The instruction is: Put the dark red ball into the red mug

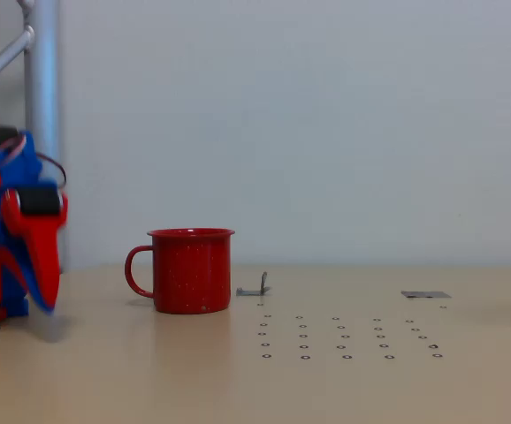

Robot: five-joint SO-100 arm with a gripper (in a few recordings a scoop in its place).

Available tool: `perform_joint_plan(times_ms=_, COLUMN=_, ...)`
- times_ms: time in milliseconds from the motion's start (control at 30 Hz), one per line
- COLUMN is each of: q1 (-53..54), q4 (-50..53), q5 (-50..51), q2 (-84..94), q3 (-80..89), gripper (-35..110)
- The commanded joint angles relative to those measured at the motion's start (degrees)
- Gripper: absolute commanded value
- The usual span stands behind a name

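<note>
One red mug (191,269) — two small metal brackets (254,288) — one red-and-blue arm (17,238).

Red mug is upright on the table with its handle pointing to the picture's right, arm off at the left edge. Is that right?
Not quite. In the fixed view the red mug does stand upright on the table, and the arm is at the left edge, but the mug's handle points to the picture's left, toward the arm.

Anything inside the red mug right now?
Cannot tell: the fixed view sees the red mug side-on at rim height, so its wall hides the interior. Nothing pokes above the rim. The pincer hangs left of it.
</note>
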Motion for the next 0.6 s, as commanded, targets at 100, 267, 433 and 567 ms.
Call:
perform_joint_plan(times_ms=100, q1=-24.8, q4=-1.9, q5=-2.8, q2=-2.9, q3=2.3, gripper=-2)
perform_joint_plan(times_ms=267, q1=-25.5, q4=-2.0, q5=-2.0, q2=-2.9, q3=2.3, gripper=-2)
perform_joint_plan(times_ms=433, q1=-26.3, q4=-2.1, q5=-3.7, q2=-2.9, q3=2.4, gripper=-2)
perform_joint_plan(times_ms=567, q1=-27.2, q4=-2.1, q5=-4.6, q2=-2.9, q3=2.4, gripper=-2)
